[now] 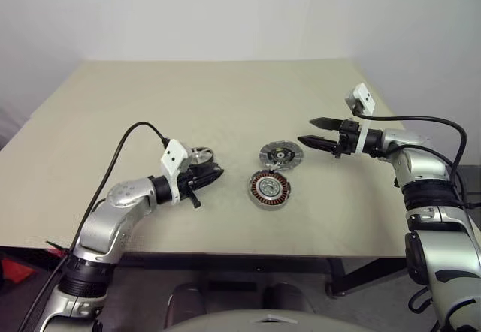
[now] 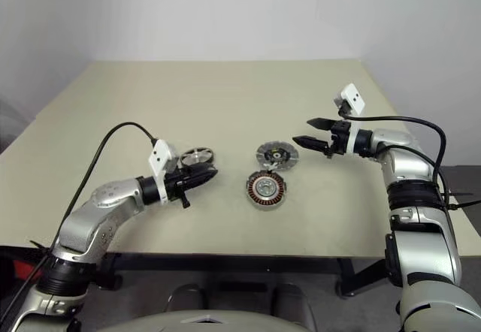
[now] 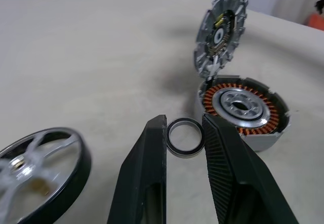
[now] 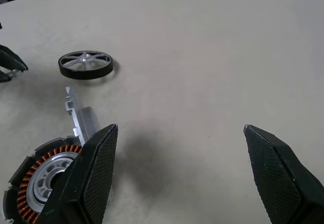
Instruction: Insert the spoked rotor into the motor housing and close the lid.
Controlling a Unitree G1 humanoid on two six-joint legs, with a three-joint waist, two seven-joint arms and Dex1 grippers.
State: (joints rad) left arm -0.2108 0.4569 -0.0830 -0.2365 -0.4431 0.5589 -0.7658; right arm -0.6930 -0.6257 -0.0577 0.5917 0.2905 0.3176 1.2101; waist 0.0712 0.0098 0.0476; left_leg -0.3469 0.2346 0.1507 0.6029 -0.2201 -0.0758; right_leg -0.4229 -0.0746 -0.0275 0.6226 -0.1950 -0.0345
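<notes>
Setting: we see a beige table [image 1: 225,99] against a plain white wall [image 1: 225,9].
Rotor: we find the spoked silver wheel [image 2: 196,154] flat on the table, just beside the left gripper's fingers, on their far side; it has a dark rim.
Housing: the copper-wound disc [image 2: 265,189] lies flat near the table's middle, its silver centre facing up.
Lid: the ridged grey disc [image 2: 276,155] sits just behind the housing; in the left wrist view we see it tilted up on edge, hinged against the housing's rim.
Ring: a small dark ring [image 3: 185,138] is held above the table by the left gripper; in the left wrist view it shows between the left fingers.
Left gripper [image 2: 204,175]: fingers narrowly parted, pointing toward the housing; we see the small ring gripped between their tips.
Right gripper [image 2: 310,133]: fingers spread wide and empty, above the table just beside the lid.
</notes>
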